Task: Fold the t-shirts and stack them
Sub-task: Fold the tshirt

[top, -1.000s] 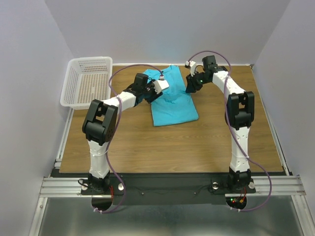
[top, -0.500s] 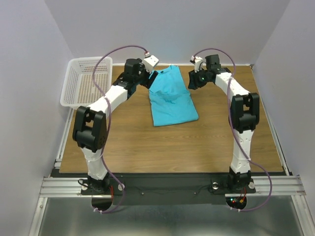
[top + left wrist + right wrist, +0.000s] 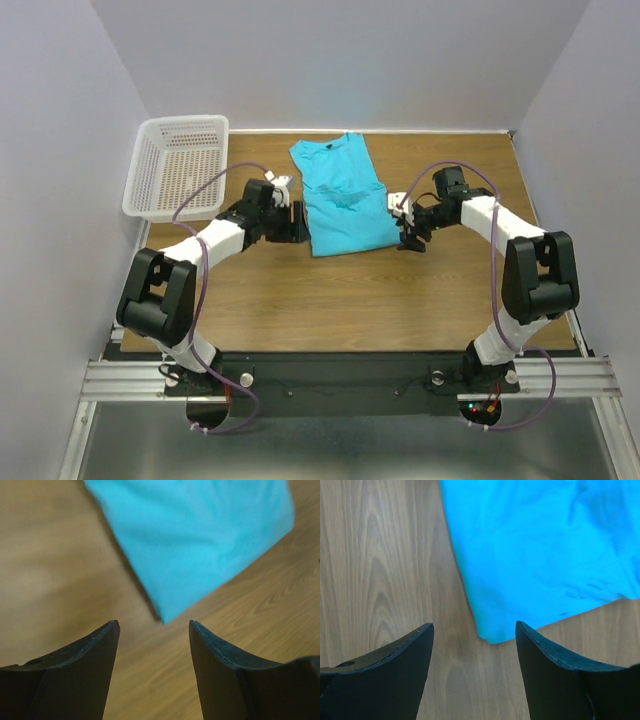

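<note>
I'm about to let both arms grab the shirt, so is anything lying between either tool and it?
Nothing visible does. The left tool and the right tool are both open, each facing a near corner of the shirt, with only bare table wood in between.

The turquoise t-shirt [image 3: 540, 545] fills the upper right of the frame and lies flat on the wooden table [image 3: 385, 555]. One corner of it points down between the right gripper [image 3: 474, 625]'s dark fingers [image 3: 385, 675], which stand spread apart at the bottom and hold nothing.
</note>
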